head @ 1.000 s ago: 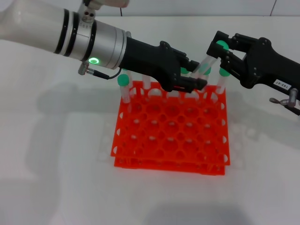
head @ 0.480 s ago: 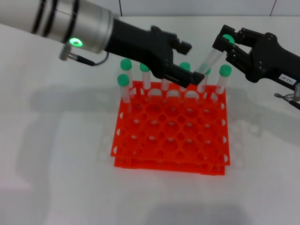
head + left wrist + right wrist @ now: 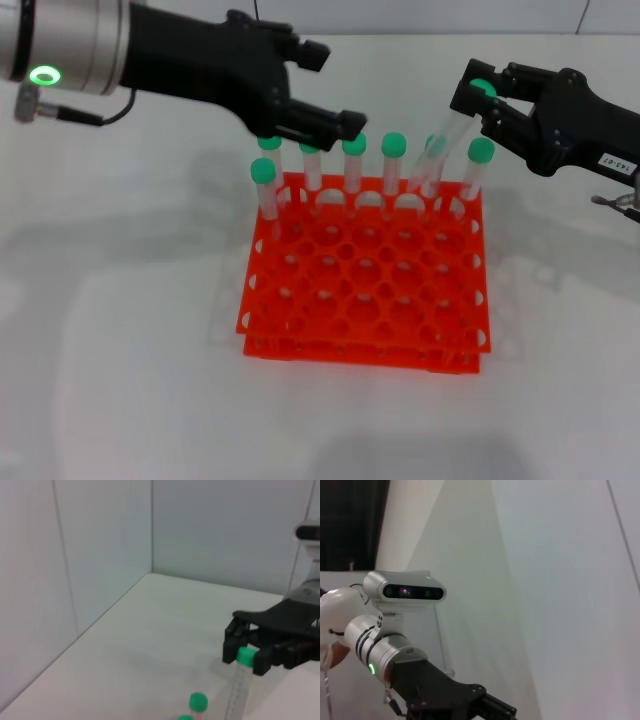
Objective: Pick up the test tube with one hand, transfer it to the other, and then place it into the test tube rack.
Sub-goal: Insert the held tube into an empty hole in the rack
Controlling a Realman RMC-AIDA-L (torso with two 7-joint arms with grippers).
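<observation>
The test tube, clear with a green cap, hangs slanted over the back right of the orange-red rack. My right gripper, black with a white label, is shut on it just below the cap. The left wrist view shows this grip too, with the tube in the right gripper. My left gripper, on the silver forearm with the green ring, is open and empty above the rack's back left corner. It also shows in the right wrist view.
Several other green-capped tubes stand upright in the rack's back row, and one stands at the left edge. The white table surrounds the rack. A wall lies behind.
My left gripper has let go of the tube, opened and drawn back up and to the left. The tube stays slanted in my right gripper, which has barely moved.
</observation>
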